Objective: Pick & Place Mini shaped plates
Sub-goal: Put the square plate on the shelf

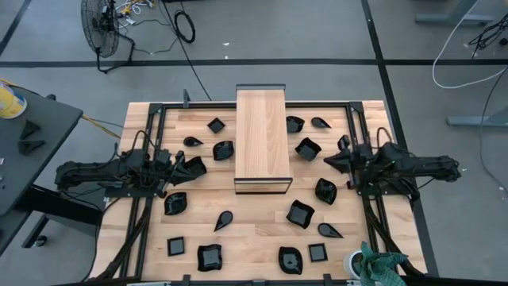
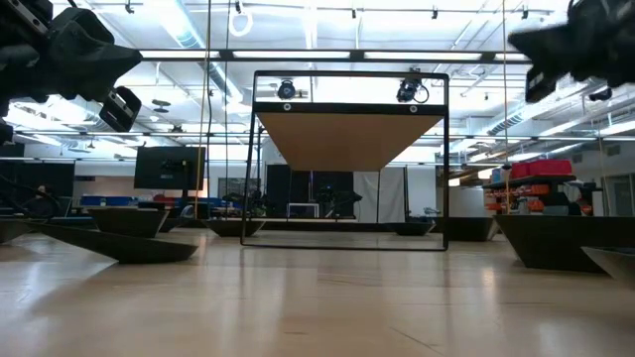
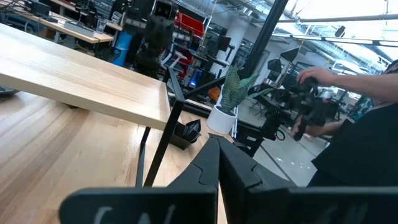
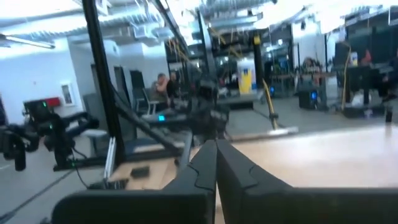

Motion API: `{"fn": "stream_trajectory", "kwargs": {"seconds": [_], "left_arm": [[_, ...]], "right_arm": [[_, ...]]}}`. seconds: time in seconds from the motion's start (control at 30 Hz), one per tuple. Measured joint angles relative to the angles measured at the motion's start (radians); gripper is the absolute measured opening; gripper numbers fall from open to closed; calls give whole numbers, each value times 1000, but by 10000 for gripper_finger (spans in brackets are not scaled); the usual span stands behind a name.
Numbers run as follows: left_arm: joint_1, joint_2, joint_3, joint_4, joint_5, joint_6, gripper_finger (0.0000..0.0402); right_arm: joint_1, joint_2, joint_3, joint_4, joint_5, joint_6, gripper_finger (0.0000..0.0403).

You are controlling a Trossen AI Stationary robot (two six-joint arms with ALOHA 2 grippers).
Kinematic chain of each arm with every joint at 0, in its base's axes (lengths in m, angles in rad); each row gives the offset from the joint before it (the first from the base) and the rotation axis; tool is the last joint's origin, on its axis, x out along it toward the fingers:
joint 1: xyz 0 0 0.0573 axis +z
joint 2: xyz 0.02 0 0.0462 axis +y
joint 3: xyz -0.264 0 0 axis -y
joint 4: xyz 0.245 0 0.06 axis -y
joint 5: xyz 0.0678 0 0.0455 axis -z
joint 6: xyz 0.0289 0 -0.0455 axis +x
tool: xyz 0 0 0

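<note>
While both arms hang raised, the glossy black mini shaped plates (image 1: pixel 304 214) lie scattered over the pale wood-grain desk (image 1: pixel 254 230).
Square, teardrop and wavy dishes ring the long light wooden board (image 1: pixel 263 137); left pincer (image 1: pixel 176 165) and right pincer (image 1: pixel 327 159) both clenched, empty.

Glossy black plates (image 1: pixel 300 214) on pale smooth wooden table (image 1: pixel 254 234).

We worked in a robotics lab set in a large open industrial hall. Exposed pipes and strip lights (image 2: pixel 189 25) ran under the high ceiling, and the grey concrete floor (image 1: pixel 317 32) carried dark tape lines, loose cables and a standing fan (image 1: pixel 101 28). Beyond our wooden bench (image 1: pixel 254 230) stood other black-framed workstations, monitors (image 2: pixel 169 167) and more robot arms (image 3: pixel 298 102), with seated people (image 4: pixel 165 87) in the background.
</note>
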Motion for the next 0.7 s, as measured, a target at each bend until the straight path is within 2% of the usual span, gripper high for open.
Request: {"fn": "stream_trajectory", "kwargs": {"seconds": [0.23,0.47,0.7], "left_arm": [[0,0,0,0,0,0,3],[0,0,0,0,0,0,3],[0,0,0,0,0,0,3]], "right_arm": [[0,0,162,-156,2,-53,10],[0,-1,246,-249,2,-56,10],[0,-1,357,-456,2,-48,10]]}}
